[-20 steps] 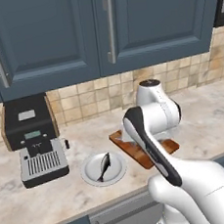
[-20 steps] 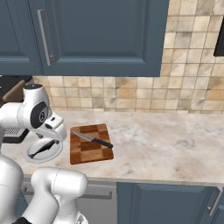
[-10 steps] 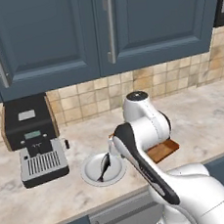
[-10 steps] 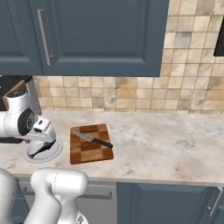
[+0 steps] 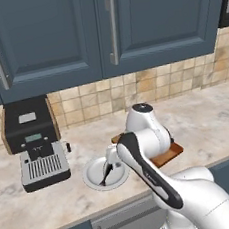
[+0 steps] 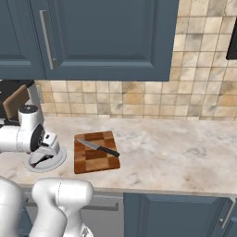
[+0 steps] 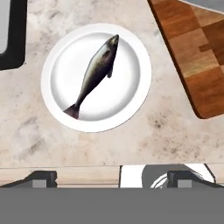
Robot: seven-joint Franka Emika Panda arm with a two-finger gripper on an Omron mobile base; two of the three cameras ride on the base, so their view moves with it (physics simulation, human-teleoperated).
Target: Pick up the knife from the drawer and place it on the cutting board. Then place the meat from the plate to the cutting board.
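Already the knife lies on the cutting board, so the meat is next — it rests diagonally on the plate, beside the board on the surface. The gripper hangs above, released and empty, ready to descend.

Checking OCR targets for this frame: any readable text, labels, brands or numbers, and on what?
No legible text in any view.
Coffee machine: a pale panel on top and a small greenish display on its front, both too small and blurred to read.
Plate, fish, cutting board, knife, cabinet doors, tile backsplash: no markings.
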